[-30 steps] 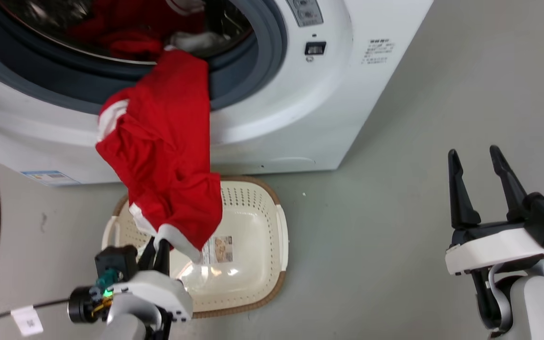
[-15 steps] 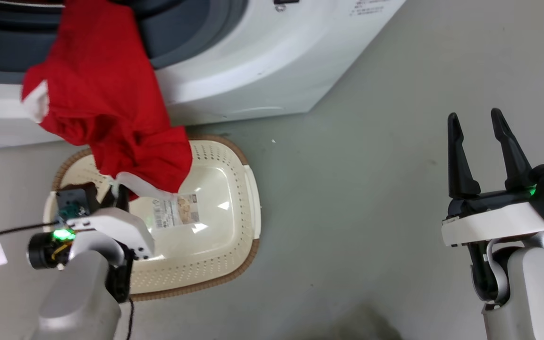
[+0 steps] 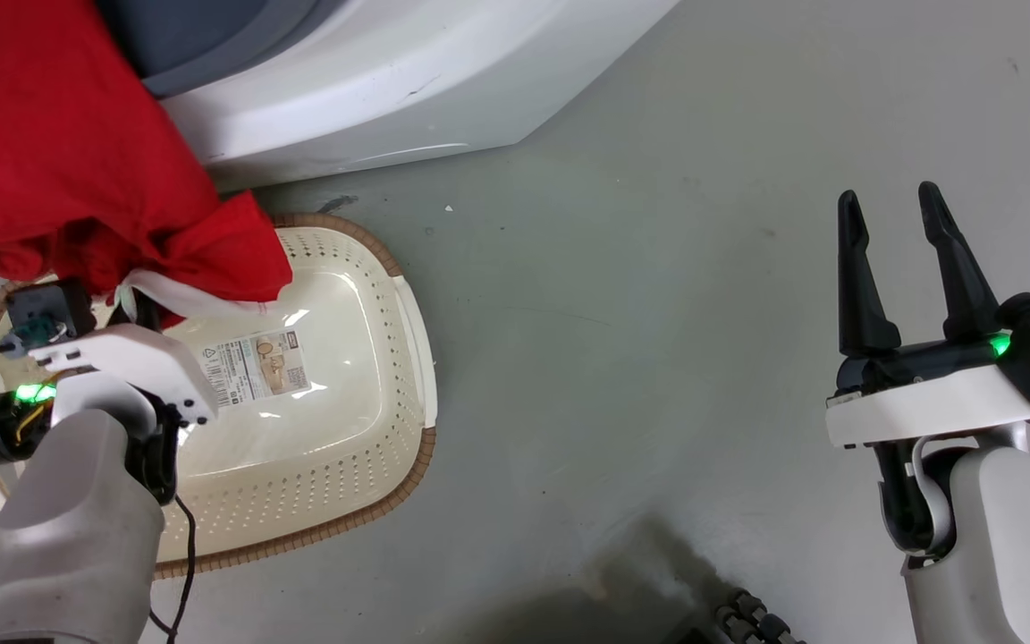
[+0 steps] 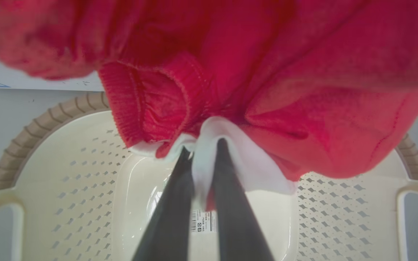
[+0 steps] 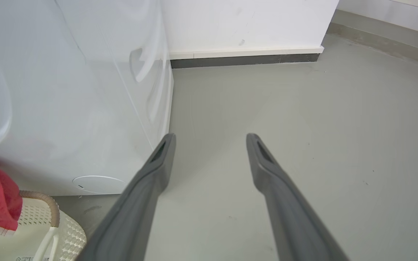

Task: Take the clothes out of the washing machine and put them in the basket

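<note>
Left gripper [image 4: 203,146] clamped on red garment [image 3: 50,152] at its white hem, above basket [image 3: 415,358], lower left. Right gripper [image 3: 890,210], fingers apart, unchanged at lower right. Camera has shifted; washing machine [image 3: 372,80] now at upper left.

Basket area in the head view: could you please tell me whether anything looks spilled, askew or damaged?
Nothing looks damaged or spilled. The basket sits upright on the floor, showing only its label inside. The red garment hangs above it, white trim pinched in the jaws of the left gripper.
</note>
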Tool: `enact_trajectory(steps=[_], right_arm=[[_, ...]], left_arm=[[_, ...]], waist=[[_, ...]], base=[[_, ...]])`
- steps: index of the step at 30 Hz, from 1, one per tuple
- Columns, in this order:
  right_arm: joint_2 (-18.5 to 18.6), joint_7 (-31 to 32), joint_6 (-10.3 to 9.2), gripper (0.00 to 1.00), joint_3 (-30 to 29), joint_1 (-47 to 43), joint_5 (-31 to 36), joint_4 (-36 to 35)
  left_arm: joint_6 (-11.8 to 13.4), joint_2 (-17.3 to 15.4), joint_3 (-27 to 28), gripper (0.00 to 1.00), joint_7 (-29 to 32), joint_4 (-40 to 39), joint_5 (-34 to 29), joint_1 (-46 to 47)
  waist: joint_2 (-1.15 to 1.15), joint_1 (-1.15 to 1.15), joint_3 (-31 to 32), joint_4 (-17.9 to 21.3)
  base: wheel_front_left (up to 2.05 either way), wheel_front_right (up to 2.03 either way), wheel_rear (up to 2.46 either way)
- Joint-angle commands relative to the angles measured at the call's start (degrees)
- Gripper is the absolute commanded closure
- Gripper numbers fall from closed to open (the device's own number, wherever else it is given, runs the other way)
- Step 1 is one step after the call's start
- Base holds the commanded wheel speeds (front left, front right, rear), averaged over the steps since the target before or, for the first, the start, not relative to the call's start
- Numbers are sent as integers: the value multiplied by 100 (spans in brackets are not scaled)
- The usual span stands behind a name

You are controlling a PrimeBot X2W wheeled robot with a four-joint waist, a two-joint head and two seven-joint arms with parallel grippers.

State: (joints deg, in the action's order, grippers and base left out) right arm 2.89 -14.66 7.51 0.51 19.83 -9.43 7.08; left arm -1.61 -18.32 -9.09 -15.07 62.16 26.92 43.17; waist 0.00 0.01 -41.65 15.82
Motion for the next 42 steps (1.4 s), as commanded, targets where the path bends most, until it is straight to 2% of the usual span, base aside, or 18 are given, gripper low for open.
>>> enact_trajectory(steps=[1, 2, 11, 17, 22, 29, 35, 42], right_arm=[[-3, -43, -4, 0, 19, 94, -48, 36], [-2, -45, -4, 0, 27, 114, -59, 57], [-1, -52, -4, 0, 20, 86, -55, 157], [0, -51, -4, 0, -6, -59, 42, 185], [-1, -52, -4, 0, -55, -217, 179, 234], [0, -16, -4, 0, -81, -380, 229, 244], [-1, 17, -4, 0, -58, -468, 169, 222], [0, 4, -4, 0, -39, -571, 69, 302]], left_arm=[[-44, -39, 25, 39, -14, 35, -20, 108], [-58, -37, 57, 0, -15, 42, -12, 131], [-44, 98, 327, 0, -15, -340, -167, -243], [6, 271, 580, 0, -14, -1018, -394, -747], [42, 475, 908, 0, -15, -1897, -731, -1268], [-28, 679, 1331, 0, -15, -2895, -1221, -1711], [-215, 619, 1326, 0, -15, -2948, -1547, -1666], [-279, 382, 1349, 0, -14, -3002, -1685, -1235]], waist=[[0, -1, 0, 7], [0, -1, 14, 4], [0, -1, 509, -137], [0, -1, 944, -284], [0, -1, 1309, -435], [0, -1, 1627, -554], [0, -1, 1779, -522], [0, -1, 1908, -371]], base=[[0, 0, 0], [0, 0, 0], [0, 0, 0], [0, 0, 0], [0, 0, 0], [0, 0, 0], [0, 0, 0], [0, 0, 0]])
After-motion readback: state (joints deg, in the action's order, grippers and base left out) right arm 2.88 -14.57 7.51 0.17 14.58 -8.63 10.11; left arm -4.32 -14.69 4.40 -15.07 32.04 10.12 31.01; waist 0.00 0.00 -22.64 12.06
